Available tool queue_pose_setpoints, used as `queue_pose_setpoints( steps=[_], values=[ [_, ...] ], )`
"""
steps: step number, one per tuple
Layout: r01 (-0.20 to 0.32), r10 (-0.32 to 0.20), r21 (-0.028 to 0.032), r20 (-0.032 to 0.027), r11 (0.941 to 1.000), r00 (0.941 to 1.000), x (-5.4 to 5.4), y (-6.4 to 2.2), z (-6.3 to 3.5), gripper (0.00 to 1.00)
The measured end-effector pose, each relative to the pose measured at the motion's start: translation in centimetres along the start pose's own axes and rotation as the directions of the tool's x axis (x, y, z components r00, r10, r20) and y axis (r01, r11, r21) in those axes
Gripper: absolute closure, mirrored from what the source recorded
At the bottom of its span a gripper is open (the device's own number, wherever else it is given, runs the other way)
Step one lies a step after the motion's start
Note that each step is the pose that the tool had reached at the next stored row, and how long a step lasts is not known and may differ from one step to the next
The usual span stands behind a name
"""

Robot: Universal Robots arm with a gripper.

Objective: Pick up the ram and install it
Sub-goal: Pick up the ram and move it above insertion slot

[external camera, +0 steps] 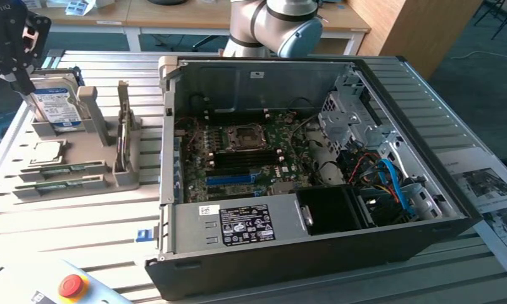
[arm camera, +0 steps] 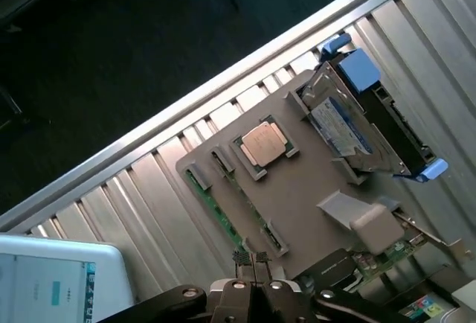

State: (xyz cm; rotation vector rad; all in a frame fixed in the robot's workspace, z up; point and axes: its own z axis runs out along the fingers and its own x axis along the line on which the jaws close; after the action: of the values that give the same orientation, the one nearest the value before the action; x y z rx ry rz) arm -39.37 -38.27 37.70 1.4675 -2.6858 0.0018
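The robot's gripper (arm camera: 251, 258) points down with its two fingertips (arm camera: 242, 260) drawn together, closed on nothing. In the exterior view the gripper (external camera: 21, 79) hangs in the air above a grey parts holder (external camera: 122, 177), clear of everything on it.

Nearest the fingers, below them and not touching, is the ram (arm camera: 227, 215), a thin green stick lying flat in a groove along the edge of the holder (arm camera: 297, 204). In the exterior view the ram (external camera: 61, 170) has a second stick (external camera: 59, 187) lying just beside it.

A little further from the fingers, a square processor chip (arm camera: 262, 143) sits in its own recess. Beyond that, a hard drive (arm camera: 338, 126) stands propped in the holder.

Well away from the fingers, toward the exterior view's right, an open computer case (external camera: 236, 278) lies on the slatted metal table (external camera: 68, 234). Its motherboard (external camera: 262, 145) is exposed, and the blue expansion slot (external camera: 232, 179) looks unfilled.

Judging from this, the task has barely begun. The ram is not yet picked up, and both the grasp and the installation are left to do.
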Motion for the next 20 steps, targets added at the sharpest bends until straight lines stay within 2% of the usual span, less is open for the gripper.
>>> queue_pose_setpoints(
  steps=[5,10,15,20],
  values=[
    [0.086,-0.086,0.006,-0.0035,0.9963,0.9963,0.0,0.0,0.01,0.9],
    [0.168,-0.168,0.0115,-0.0073,0.9858,0.9858,0.0,0.0,0.02,0.9],
    [0.247,-0.247,0.0165,-0.0115,0.9689,0.969,0.0,0.0,0.04,0.9],
    [0.326,-0.325,0.0214,-0.0161,0.9452,0.9454,-0.01,0.0,0.06,0.9]
  ],
)
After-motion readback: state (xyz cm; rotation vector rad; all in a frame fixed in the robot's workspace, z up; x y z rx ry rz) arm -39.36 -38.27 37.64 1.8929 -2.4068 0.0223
